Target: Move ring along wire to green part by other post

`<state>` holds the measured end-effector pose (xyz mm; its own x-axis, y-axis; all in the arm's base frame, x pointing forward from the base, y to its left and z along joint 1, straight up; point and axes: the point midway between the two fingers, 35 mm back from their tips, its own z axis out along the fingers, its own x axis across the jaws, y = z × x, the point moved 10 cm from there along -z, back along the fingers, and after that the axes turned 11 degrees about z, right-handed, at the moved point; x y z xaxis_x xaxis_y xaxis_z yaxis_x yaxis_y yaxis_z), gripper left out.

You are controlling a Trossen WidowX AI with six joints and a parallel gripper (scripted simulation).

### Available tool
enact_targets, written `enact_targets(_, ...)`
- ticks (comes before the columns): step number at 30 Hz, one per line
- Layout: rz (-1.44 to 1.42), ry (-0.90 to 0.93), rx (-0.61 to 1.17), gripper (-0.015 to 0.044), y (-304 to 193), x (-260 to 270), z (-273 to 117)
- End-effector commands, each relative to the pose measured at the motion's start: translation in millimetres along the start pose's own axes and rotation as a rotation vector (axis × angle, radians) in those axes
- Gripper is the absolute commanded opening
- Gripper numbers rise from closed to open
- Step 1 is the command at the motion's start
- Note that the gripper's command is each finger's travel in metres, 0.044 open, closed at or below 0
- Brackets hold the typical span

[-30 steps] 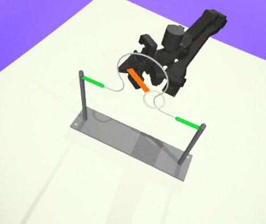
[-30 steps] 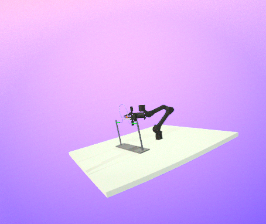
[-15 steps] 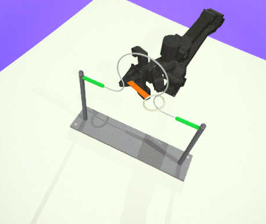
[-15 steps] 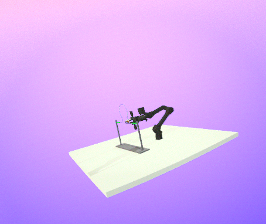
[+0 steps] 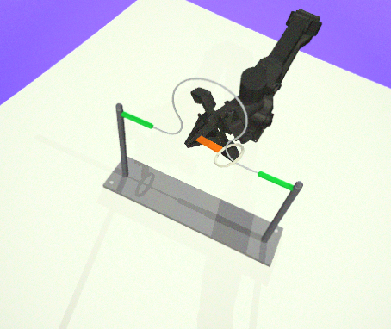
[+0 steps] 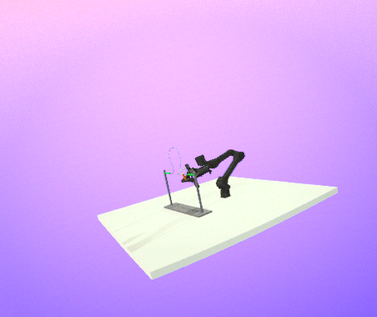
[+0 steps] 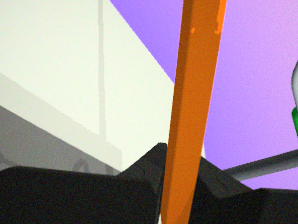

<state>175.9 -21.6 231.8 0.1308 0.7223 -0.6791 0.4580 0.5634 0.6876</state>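
My gripper [image 5: 197, 139] [image 7: 170, 152] is shut on the orange handle [image 5: 209, 144] [image 6: 184, 177] [image 7: 192, 90]. The pale ring [image 5: 223, 165] is around the thin grey wire [image 5: 197, 78], low on the right side of its loop in the top view, a short way from the right green part [image 5: 276, 180] [image 6: 190, 174]. The left green part [image 5: 137, 120] [image 6: 167, 173] is at the other post. The handle points from the ring to the upper left. Whether ring and wire touch, I cannot tell. The ring is out of the wrist view.
A left post [image 5: 122, 142] [image 6: 168, 188] and a right post [image 5: 282, 214] [image 6: 198, 192] stand on a grey base plate [image 5: 158, 198]. The wire loop rises over my gripper in the top view. My arm [image 5: 257, 86] [image 6: 230, 168] reaches in from behind the wire.
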Motion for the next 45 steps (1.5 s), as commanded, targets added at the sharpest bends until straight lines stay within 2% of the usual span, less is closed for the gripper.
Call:
enact_targets(1,0.077,0.049,-0.001,-0.015,-4,10,1)
enact_targets(6,0.184,0.116,-0.036,-0.015,-9,23,7)
enact_targets(25,0.555,0.326,0.038,-0.015,2,70,-11)
enact_targets(45,0.747,0.43,0.077,-0.015,20,97,-28)
